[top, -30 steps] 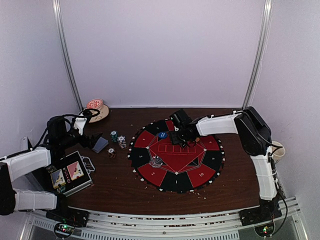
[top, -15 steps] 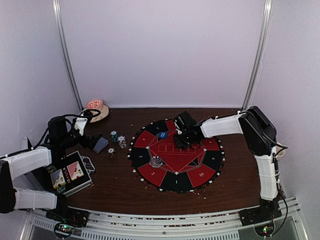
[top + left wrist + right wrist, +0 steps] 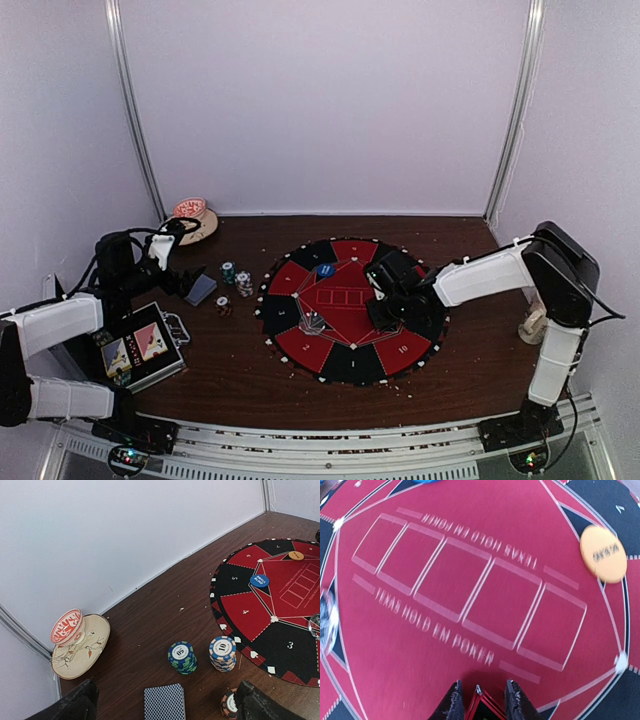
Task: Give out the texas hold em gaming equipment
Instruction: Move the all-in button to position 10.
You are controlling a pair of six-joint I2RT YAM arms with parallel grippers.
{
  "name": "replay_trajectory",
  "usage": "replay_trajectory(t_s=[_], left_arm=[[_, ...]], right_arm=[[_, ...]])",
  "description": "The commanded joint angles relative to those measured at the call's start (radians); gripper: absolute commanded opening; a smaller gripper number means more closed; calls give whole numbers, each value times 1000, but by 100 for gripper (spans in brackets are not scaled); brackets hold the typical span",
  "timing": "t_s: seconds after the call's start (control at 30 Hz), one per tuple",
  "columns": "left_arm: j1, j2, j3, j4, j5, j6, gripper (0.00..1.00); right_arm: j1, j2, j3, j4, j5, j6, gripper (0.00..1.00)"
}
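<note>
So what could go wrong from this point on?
The left jaws, open, flank the card deck, with a red chip stack right by one finger; closing could topple it. The teal stack and white stack stand close together, so grabbing one may knock the other. The right arm hangs low over the mat and might sweep the orange button.

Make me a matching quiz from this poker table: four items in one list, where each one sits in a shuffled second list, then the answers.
1. blue button
2. orange button
3. card deck
4. teal chip stack

A. stacked on the bare table, beside the white chip stack
B. on the mat, the button farther from the chip stacks
C. flat on the bare table, patterned back up
D. on the mat, where segments 4 and 5 meet

Pairs: 1-D, 2-B, 3-C, 4-A.
</note>
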Motion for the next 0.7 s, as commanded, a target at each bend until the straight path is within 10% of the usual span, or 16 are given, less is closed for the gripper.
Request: replay_trajectory(t_s=[0.0, 0.37, 0.57, 0.67], left_arm=[[2, -1, -8, 49, 4, -8, 98], [2, 18, -8, 56, 9, -5, 98], [2, 8, 0, 44, -4, 1, 98], [2, -10, 9, 21, -18, 11, 98]], right_arm=[[34, -70, -136, -22, -6, 41, 30], [50, -310, -280, -116, 134, 93, 36], [74, -439, -110, -166, 213, 31, 98], [74, -477, -54, -152, 292, 6, 100]])
